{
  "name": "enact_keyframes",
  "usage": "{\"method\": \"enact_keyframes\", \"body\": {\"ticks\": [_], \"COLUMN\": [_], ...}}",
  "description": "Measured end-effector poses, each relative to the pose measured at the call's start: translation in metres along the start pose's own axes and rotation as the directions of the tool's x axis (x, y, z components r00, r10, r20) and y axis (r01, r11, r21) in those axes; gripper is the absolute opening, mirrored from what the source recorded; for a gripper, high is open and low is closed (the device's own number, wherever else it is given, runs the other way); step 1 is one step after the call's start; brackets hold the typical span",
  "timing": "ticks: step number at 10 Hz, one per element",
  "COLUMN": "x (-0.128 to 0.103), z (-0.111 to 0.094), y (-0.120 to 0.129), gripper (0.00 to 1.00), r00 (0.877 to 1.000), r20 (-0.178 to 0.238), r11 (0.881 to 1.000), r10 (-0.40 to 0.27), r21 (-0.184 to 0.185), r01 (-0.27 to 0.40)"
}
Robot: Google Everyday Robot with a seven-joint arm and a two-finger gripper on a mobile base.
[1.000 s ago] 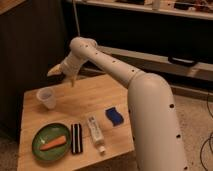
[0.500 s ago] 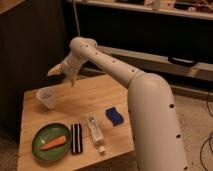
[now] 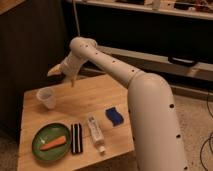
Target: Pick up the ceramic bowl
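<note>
**The gripper is up high, and the bowl waits far away**

The green bowl (image 3: 46, 153) sits on the wooden counter (image 3: 95, 95), in the front left corner, close to the edge. It is flat and wide, with a low rim. An orange carrot (image 3: 54, 143) lies inside it, so I think the bowl has to stay level when it goes up, or the carrot may roll out.

The gripper (image 3: 61, 79) hangs in the air over the back left part of the counter, well apart from the bowl. Its two tan fingers look spread apart, and it holds nothing. It is up high, most likely so that it does not bump anything on its way. The job has not really begun.

A white cup (image 3: 46, 97) stands between the gripper and the bowl. The arm will need to go over it or around it, or the cup could tip.

A black bar (image 3: 76, 138) lies just beside the right side of the bowl. A white tube (image 3: 95, 132) lies next to that, and a blue sponge (image 3: 115, 116) is a bit further back. There is little room on that side, so the left or back rim looks like the easier place to grab.

The rim is thin and low, so the gripper has to come down right over it and pinch it.
</note>
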Motion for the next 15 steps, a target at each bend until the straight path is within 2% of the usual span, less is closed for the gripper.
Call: {"method": "enact_keyframes", "body": {"ticks": [3, 5, 6, 8, 9, 10, 11, 12, 13, 14, 15], "x": [-0.004, -0.021, -0.037, -0.064, -0.088, -0.108, -0.122, -0.138, -0.153, -0.161, -0.163], "z": [-0.002, -0.009, -0.017, -0.034, -0.036, -0.032, -0.027, -0.015, 0.003, 0.013, 0.015], "y": [0.001, 0.014, 0.028, 0.055, 0.068, 0.074, 0.077, 0.081, 0.082, 0.083, 0.084], "gripper": [0.8, 0.8, 0.8, 0.8, 0.8, 0.8, 0.8, 0.8, 0.8, 0.8, 0.8], "r00": [1.0, 0.995, 0.988, 0.973, 0.958, 0.939, 0.919, 0.889, 0.857, 0.841, 0.838], "r20": [0.002, 0.02, 0.04, 0.065, 0.094, 0.122, 0.146, 0.18, 0.203, 0.214, 0.215], "r11": [1.0, 0.995, 0.988, 0.975, 0.962, 0.945, 0.927, 0.899, 0.866, 0.847, 0.843], "r10": [-0.019, -0.097, -0.148, -0.22, -0.272, -0.322, -0.366, -0.421, -0.474, -0.497, -0.501], "r21": [0.002, 0.025, 0.04, 0.047, 0.021, -0.011, -0.027, -0.044, -0.073, -0.092, -0.098], "r01": [0.019, 0.096, 0.147, 0.218, 0.272, 0.326, 0.373, 0.435, 0.496, 0.524, 0.529]}}
